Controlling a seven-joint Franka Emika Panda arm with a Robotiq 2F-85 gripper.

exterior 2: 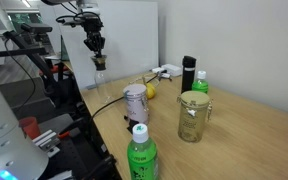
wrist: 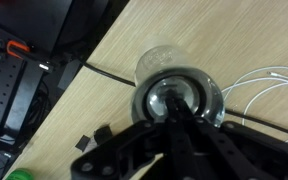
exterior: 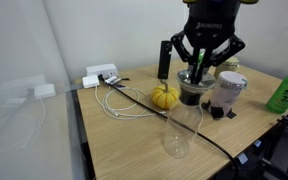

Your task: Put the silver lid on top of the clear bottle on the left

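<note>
The clear bottle (exterior: pixel 182 126) stands on the wooden table near its front edge; it also shows in an exterior view (exterior 2: pixel 101 82) and partly in the wrist view (wrist: pixel 156 58). My gripper (exterior: pixel 198 73) holds the silver lid above the bottle. Its fingers are drawn together. In the wrist view the closed fingers (wrist: pixel 176 112) cover the middle of the silver lid.
A small yellow pumpkin (exterior: pixel 165 96), a black bottle (exterior: pixel 164 58), a pinkish jar with a pale lid (exterior: pixel 229 90) and a green bottle (exterior: pixel 287 92) stand around the clear bottle. White cables (exterior: pixel 119 100) and a black cable (exterior: pixel 209 140) lie on the table.
</note>
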